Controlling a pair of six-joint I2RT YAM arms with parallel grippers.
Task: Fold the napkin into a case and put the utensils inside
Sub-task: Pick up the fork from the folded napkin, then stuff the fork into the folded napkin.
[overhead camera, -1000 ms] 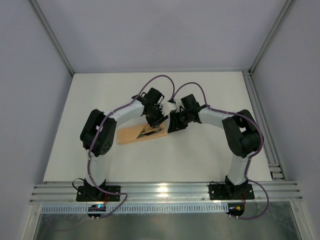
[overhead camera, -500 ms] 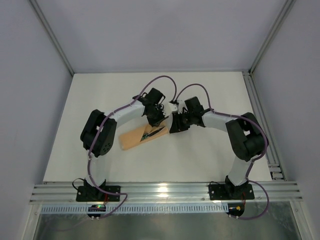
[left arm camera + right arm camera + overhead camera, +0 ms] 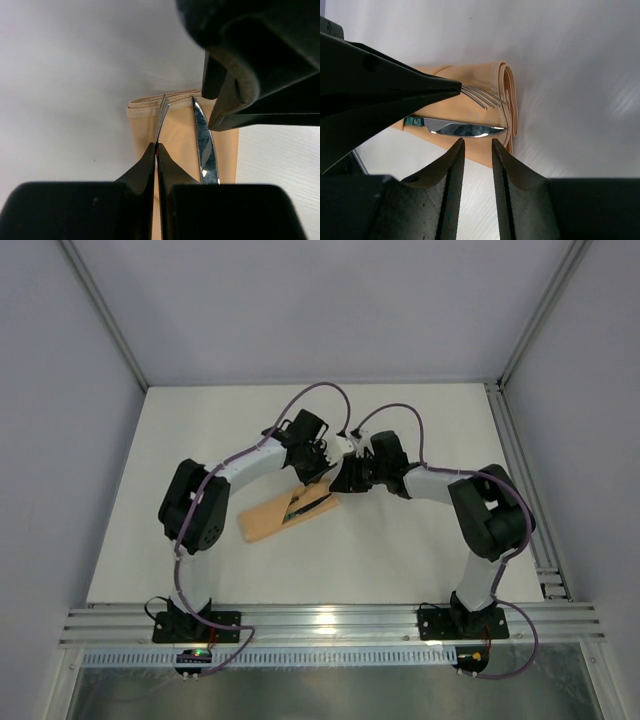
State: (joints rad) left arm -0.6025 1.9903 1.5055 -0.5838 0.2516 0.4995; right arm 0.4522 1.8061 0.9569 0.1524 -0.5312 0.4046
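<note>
Left end effector (image 3: pixel 156 150): fingers pressed together, pinching the fork (image 3: pixel 161 117) by its metal neck, with the tines sticking out past the tips toward the folded end of the peach case (image 3: pixel 180 140); cannot tell whether the tines touch the cloth. Just beside it the knife (image 3: pixel 205 147) lies flat along the case, blade tip near that same folded end. Right end effector (image 3: pixel 477 147): fingers slightly spread with nothing between them, tips hovering just short of the knife blade; the case lies flat on the white counter (image 3: pixel 570 65) beyond.
</note>
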